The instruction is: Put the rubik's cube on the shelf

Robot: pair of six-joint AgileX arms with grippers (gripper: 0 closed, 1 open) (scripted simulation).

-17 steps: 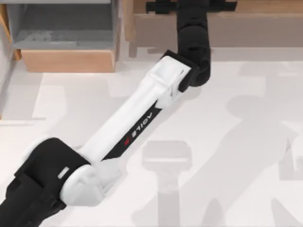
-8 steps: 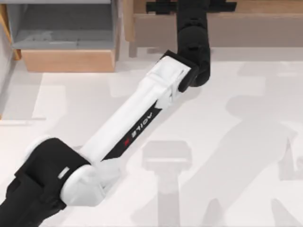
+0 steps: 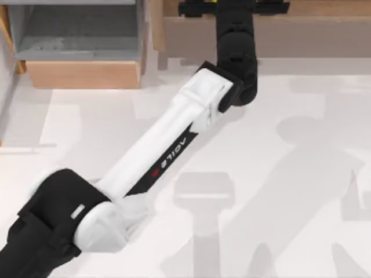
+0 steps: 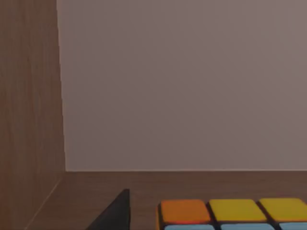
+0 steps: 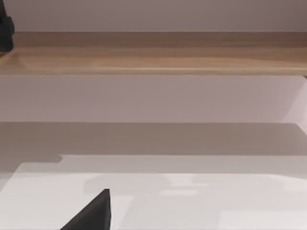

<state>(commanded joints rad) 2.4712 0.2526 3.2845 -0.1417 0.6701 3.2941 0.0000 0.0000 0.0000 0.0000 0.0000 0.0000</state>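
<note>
At the table's twelve o'clock edge, the left gripper (image 3: 235, 7) reaches over the shelf (image 3: 324, 26). The rubik's cube (image 4: 235, 213) rests on the shelf's wooden floor beside one dark fingertip (image 4: 115, 213); I cannot tell whether the fingers pinch it.

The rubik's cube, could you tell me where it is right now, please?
The rubik's cube is up at the shelf at the far edge of the top view, at the left gripper, near the shelf's wooden side wall in the left wrist view.
</note>
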